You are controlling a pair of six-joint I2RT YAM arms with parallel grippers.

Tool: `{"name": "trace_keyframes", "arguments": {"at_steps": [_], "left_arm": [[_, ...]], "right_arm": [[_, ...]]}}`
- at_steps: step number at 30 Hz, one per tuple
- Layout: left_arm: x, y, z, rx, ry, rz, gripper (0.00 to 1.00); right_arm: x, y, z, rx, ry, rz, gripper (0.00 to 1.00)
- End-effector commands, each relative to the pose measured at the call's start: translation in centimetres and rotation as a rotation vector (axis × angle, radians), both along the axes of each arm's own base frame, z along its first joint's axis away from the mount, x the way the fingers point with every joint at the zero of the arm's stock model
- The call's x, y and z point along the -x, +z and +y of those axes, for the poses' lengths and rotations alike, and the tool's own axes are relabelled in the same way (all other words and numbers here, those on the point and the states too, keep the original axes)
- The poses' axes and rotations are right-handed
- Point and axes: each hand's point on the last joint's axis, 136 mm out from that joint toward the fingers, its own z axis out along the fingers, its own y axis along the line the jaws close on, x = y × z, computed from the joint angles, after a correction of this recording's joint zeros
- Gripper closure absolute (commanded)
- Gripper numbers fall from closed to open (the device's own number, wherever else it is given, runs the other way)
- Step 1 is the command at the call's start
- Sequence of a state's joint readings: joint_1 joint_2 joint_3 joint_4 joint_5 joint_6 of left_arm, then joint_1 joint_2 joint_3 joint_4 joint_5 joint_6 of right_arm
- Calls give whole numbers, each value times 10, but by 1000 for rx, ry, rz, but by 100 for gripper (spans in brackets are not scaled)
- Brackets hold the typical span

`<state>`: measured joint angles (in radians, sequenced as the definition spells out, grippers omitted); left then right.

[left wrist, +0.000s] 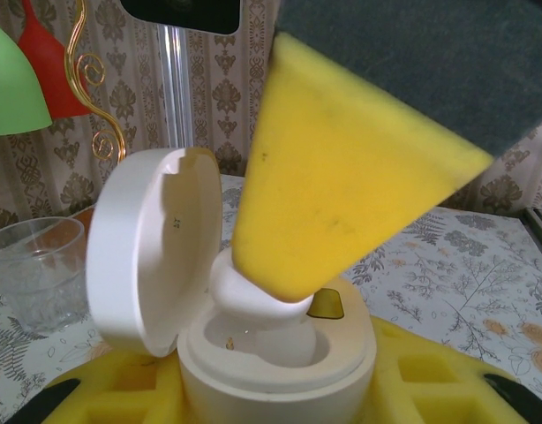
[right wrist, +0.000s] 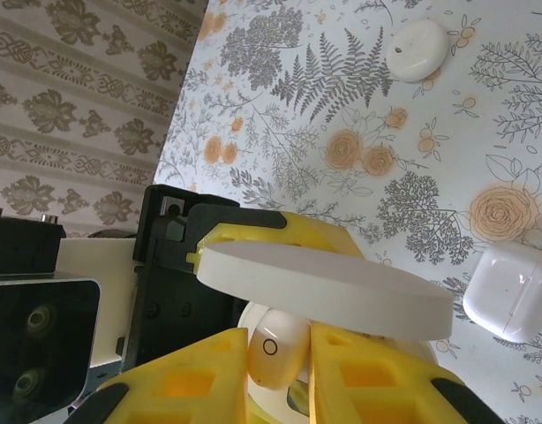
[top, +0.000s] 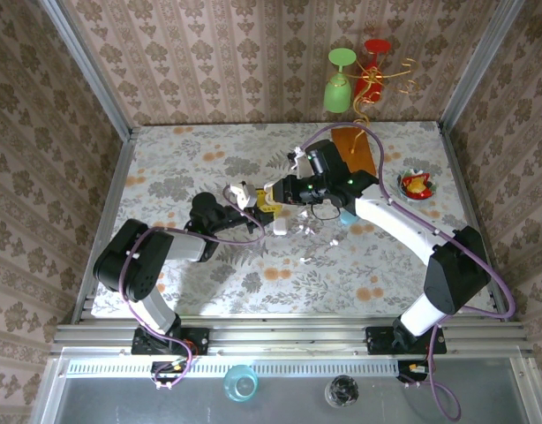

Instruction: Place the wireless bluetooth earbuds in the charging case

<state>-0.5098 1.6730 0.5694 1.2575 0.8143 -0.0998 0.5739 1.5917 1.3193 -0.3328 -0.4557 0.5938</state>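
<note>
Above the table (top: 209,274) | left hand (left wrist: 275,389) pinching open charging case (left wrist: 152,252); right hand (right wrist: 280,380) pinching white earbud (right wrist: 273,349) at its well

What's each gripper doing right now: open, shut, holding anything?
Left gripper: closed on the open white charging case.
Right gripper: closed on a white earbud, at the case's opening.

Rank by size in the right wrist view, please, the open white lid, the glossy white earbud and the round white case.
1. open white lid
2. glossy white earbud and round white case: alike; earbud is nearer
</note>
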Motion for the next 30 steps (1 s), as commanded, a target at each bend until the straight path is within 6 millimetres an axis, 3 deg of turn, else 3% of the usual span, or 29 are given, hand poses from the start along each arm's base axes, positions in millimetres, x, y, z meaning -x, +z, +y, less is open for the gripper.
{"name": "trace_keyframes", "arguments": {"at_steps": [1, 9, 13, 16, 20, 23, 27, 30], "left_arm": [[-5, 19, -2, 36, 9, -58, 73], [-4, 19, -1, 35, 7, -61, 73], [-5, 18, 1, 33, 19, -63, 73], [-8, 15, 6, 27, 35, -62, 73], [-11, 14, 15, 23, 60, -66, 73], [-9, 17, 19, 25, 70, -72, 73], [-6, 22, 21, 32, 69, -77, 73], [-4, 25, 22, 39, 68, -77, 74]], "right_arm": [[11, -10, 12, 11, 49, 40, 74], [11, -6, 10, 14, 46, 22, 67], [12, 4, 7, 2, 46, -8, 59], [15, 19, -6, -12, 32, -80, 53], [22, 30, -43, 18, -51, -180, 48], [22, 13, -81, 46, -158, -155, 46], [23, -36, -133, 96, -312, -23, 46], [31, -75, -159, 146, -403, 138, 46]]}}
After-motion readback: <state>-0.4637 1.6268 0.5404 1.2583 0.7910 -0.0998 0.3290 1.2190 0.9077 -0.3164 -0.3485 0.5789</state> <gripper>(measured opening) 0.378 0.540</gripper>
